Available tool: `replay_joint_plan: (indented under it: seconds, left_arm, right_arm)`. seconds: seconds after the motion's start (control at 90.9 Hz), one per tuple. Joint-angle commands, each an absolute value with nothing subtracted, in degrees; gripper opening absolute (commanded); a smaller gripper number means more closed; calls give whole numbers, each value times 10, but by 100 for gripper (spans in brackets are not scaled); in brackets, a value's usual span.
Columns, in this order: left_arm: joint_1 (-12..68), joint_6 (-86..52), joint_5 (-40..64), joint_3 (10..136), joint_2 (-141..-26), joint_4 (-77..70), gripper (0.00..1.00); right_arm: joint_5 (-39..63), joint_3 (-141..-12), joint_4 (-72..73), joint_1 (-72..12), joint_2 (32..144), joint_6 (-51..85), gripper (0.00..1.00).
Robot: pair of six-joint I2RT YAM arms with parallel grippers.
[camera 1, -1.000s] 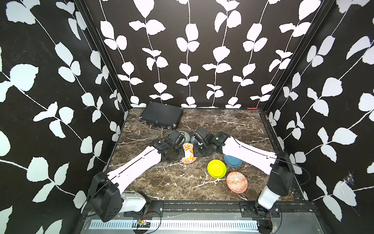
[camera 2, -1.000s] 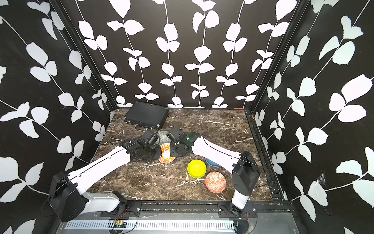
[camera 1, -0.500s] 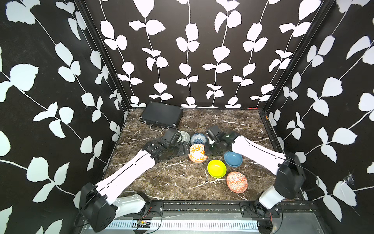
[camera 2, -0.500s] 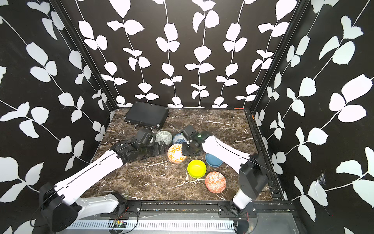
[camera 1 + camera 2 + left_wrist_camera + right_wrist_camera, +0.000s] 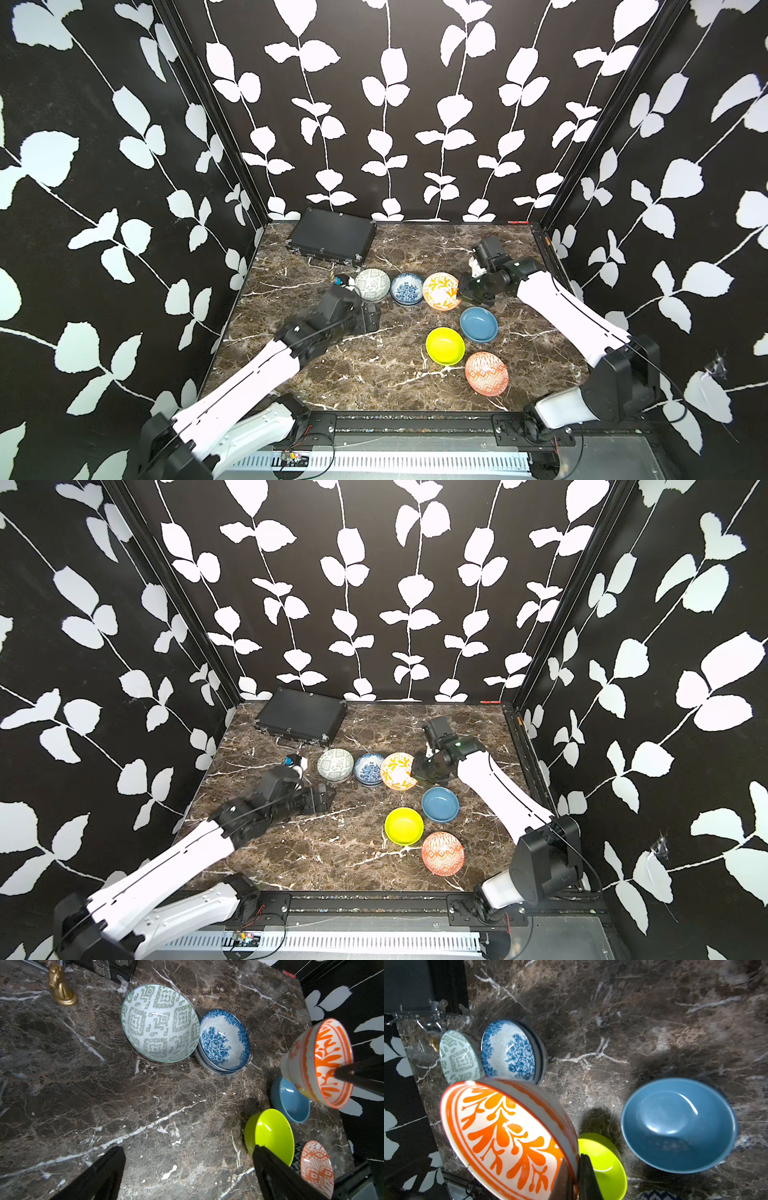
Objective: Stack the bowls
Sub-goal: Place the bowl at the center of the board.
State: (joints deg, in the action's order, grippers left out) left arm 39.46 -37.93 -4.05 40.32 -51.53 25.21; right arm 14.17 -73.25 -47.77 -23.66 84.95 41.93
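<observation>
Gripping the orange leaf-patterned bowl point(image 5: 508, 1136) by its rim, my right pincer point(image 5: 460, 292) is clenched, one finger inside the lip and one outside. The bowl hangs tipped on edge, seemingly clear of the marble table point(image 5: 374, 374). It is just beside the blue-floral bowls point(image 5: 406, 287) and near the plain blue bowl point(image 5: 478, 324).

It looks like glazed ceramic, so I judge it stiff, fairly light, slick and apt to chip (a pinch on the lip is about the only hold so shallow a shape offers). I expect it may swing in so narrow a grip.

The blue-floral pair sits nested. Close against it, toward my left arm's side, is a pale green-patterned bowl point(image 5: 372, 284). Nearer the front lie the yellow bowl point(image 5: 445, 345) and an orange diamond-patterned bowl point(image 5: 486, 373).

My left pincer point(image 5: 188, 1151) is released, fingers spread wide and empty, hovering well above bare marble. A black case point(image 5: 332, 241) lies at the back.
</observation>
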Motion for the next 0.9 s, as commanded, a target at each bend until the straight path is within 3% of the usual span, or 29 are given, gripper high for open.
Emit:
replay_joint_plan:
  seconds: [0.0,0.165,0.363,0.891]
  left_arm:
    - [397,-367,-67,349,-451,177,99]
    - [397,-366,-118,316,-392,164,99]
    - [396,-348,-134,327,-427,143,99]
    - [327,-374,-47,296,-454,95,99]
  right_arm:
    - [169,-748,-468,-213,863,396,0]
    - [183,-748,-445,-183,891,388,0]
    - [197,-748,-418,-169,948,383,0]
    - [203,-791,-394,-149,1041,371,0]
